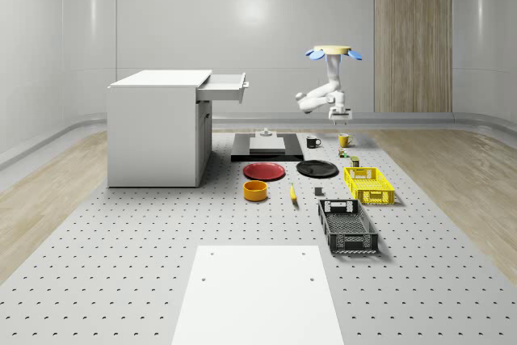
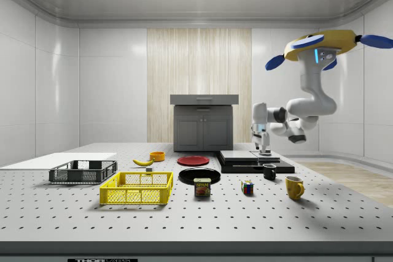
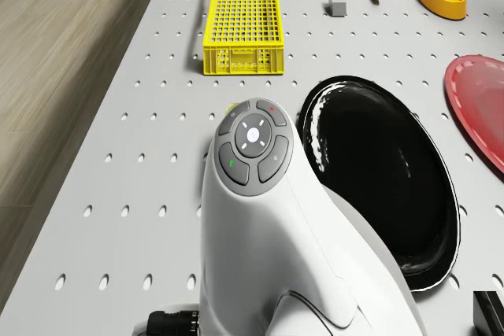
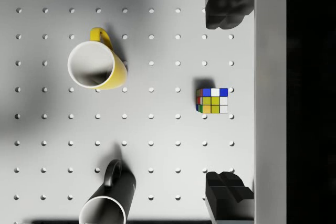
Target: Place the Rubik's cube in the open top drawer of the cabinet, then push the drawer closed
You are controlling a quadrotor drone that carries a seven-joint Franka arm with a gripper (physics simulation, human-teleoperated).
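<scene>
My drone (image 1: 331, 52) hovers above the table's (image 1: 121, 264) far right part, arm bent down. Gripper (image 2: 264, 149) hangs in the air, pointing down, fingers (image 4: 226, 6) spread wide with nothing between them. In the wrist view the Rubik's cube (image 4: 212, 100) sits on the table between the two fingers, well below them. From the cube, the yellow mug (image 4: 97, 65) is at 10 o'clock and the black mug (image 4: 107, 203) at 7 o'clock in that view. Cabinet (image 1: 157, 127) is at the whole-scene view's left, top drawer (image 1: 222, 86) pulled open, well apart from the cube. Yellow basket (image 1: 368, 184) is nearer the camera than the mugs.
</scene>
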